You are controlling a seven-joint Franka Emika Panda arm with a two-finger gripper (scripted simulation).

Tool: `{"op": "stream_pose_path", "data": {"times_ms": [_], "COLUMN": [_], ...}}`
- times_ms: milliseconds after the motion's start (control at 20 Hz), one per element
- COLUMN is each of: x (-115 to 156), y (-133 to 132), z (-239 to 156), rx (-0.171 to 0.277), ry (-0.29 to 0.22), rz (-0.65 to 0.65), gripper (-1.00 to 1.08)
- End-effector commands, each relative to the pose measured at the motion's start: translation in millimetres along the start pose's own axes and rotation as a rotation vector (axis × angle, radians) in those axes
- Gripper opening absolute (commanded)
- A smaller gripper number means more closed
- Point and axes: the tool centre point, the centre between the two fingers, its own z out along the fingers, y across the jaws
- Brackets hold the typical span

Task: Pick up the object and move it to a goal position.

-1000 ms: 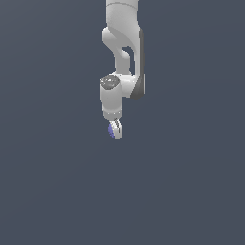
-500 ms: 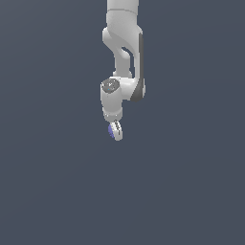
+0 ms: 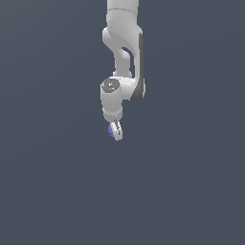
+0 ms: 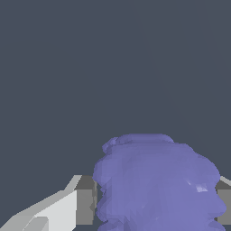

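Still on the surface, purple lump (image 4: 155,182) pinched between widely spread fingers (image 4: 83,200) of white gripper (image 3: 115,132), bulging out beyond both pads. Possible slip or roll on the way to the goal: bumpy, rounded surface, slim contact.
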Motion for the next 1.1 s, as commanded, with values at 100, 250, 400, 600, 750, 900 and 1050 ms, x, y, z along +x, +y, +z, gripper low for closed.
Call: {"op": "stream_pose_path", "data": {"times_ms": [100,250,400,600,750,900,1050], "x": [-2,-4,-8,-14,-19,-25,-31], "y": [-3,-7,-12,-22,-30,-40,-50], "z": [-9,-21,-38,-68,-95,-125,-155], "rx": [0.001,0.000,0.000,-0.001,-0.001,-0.002,-0.002], "ry": [0.000,0.000,0.001,0.002,0.002,0.003,0.004], "rz": [0.000,0.000,0.001,0.001,0.002,0.002,0.003], "gripper": [-1.00,-1.00,-1.00,-1.00,-1.00,-1.00,-1.00]}}
